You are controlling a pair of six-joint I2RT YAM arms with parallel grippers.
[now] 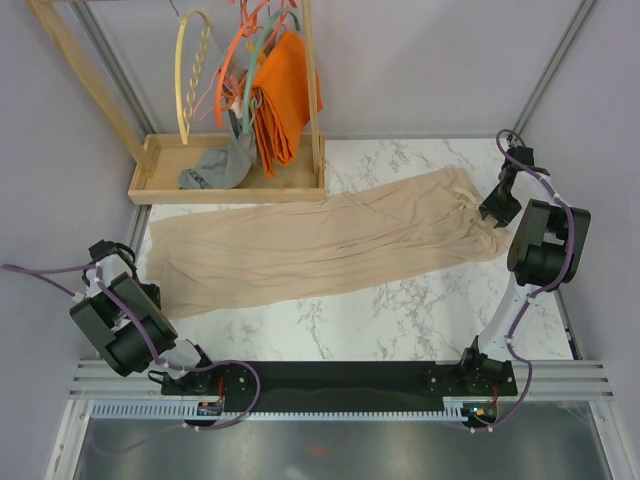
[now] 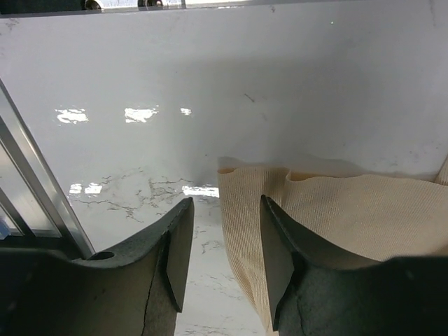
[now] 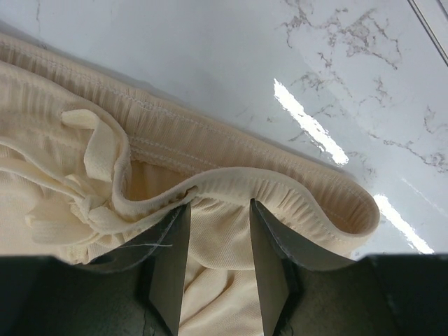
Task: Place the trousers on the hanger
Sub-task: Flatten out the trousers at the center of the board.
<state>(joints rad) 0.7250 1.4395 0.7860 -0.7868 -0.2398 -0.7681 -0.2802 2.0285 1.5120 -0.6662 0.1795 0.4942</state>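
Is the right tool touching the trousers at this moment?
Touching. The right wrist view shows the waistband of the trousers curling over one tip of the right tool, with fabric lying inside its open gap.

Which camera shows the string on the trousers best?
The right wrist view: the drawstring lies close up at the waistband. The top view shows the whole trousers, string too small; the left wrist view shows only leg hems.

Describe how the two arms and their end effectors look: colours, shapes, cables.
The left arm and right arm have chunky black joint housings joined by white links, with purple cables looping along them. The left end effector and right end effector each have two dark grey, matte, wedge-shaped fingers.
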